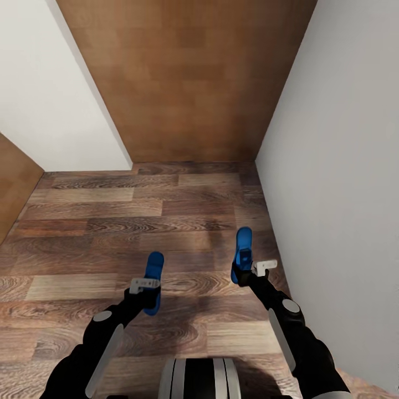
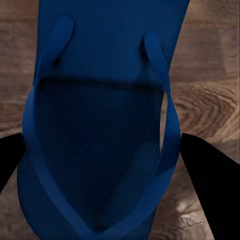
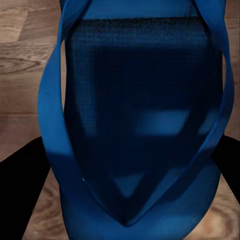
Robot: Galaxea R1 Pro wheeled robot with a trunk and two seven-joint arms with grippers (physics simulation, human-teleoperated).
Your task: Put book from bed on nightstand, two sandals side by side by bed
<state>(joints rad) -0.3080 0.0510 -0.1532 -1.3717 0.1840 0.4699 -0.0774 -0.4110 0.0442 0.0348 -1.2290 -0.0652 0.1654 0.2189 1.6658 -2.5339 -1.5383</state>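
I hold one blue sandal in each hand above the wood-plank floor. The left sandal sits between the black fingers of my left gripper, which is shut on it. My right gripper is shut on the right sandal, with a dark fingertip at its side. Both sandals point back toward me, straps facing the wrist cameras. The book, the bed and the nightstand are out of view.
A narrow passage lies ahead: a white wall close on my right, a white wall panel at the left, and a brown wooden surface closing the far end. Brown plank floor stretches to the left.
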